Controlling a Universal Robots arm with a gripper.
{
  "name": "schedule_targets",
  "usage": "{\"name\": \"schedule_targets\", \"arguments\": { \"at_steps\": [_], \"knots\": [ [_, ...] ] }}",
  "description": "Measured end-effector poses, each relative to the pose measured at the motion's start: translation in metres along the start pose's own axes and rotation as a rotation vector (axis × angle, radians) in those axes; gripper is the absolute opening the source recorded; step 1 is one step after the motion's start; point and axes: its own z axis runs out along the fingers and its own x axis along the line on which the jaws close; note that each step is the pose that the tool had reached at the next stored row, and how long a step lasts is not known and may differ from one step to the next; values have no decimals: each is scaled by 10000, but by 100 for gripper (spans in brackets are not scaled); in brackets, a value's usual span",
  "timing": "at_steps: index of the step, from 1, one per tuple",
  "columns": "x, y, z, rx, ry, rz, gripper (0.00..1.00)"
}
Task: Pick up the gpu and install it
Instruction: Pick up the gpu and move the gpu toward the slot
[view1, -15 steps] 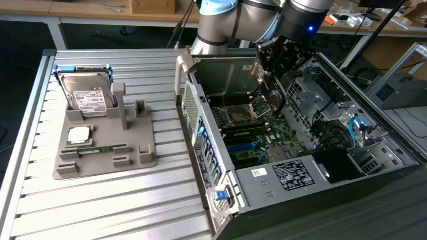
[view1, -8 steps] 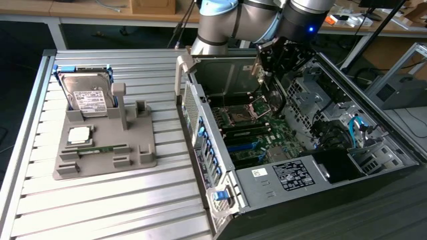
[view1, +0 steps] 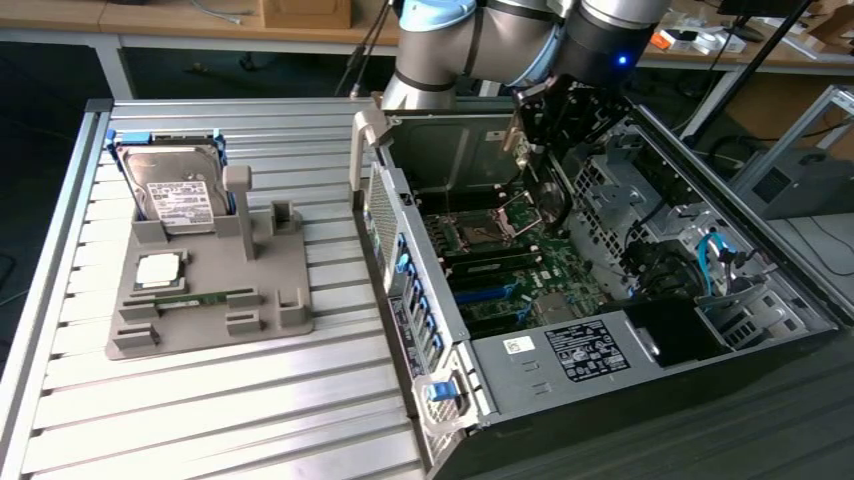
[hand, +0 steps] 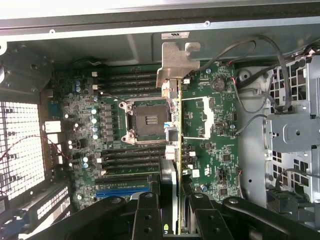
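Closest to the wrist camera are the black fingers (hand: 147, 215) of the gripper (hand: 174, 202). They are partly closed, one on each side of the gpu (hand: 174, 137), and they pinch it tight. The gpu is seen from its thin edge, standing up straight, with its silver bracket (hand: 176, 62) at the far end. Just under it lies the green motherboard (hand: 215, 130). The square chip socket (hand: 145, 117) sits on one side of the card and grey cables (hand: 250, 100) curl on the other side. I cannot tell if the card's bottom edge touches the board yet. In the exterior view, the gripper (view1: 554, 130) hangs inside the open computer case (view1: 400, 260), near its back wall. To do this step well, I think the card should stay straight up and not lean. Its long edge should sit right over its slot, and the bracket should meet the back wall of the case. The push should go straight down and be gentle, so nothing bends. The card should stay away from the cables and the socket. Far off, at the exterior view's left, a grey tray (view1: 267, 310) on the metal table (view1: 240, 420) holds the hard drive (view1: 180, 195).
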Motion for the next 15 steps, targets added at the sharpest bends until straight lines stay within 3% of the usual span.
{"name": "schedule_targets", "arguments": {
  "at_steps": [15],
  "knots": [
    [-17, 1, 26, -1, -1, 0, 27]
  ]
}}
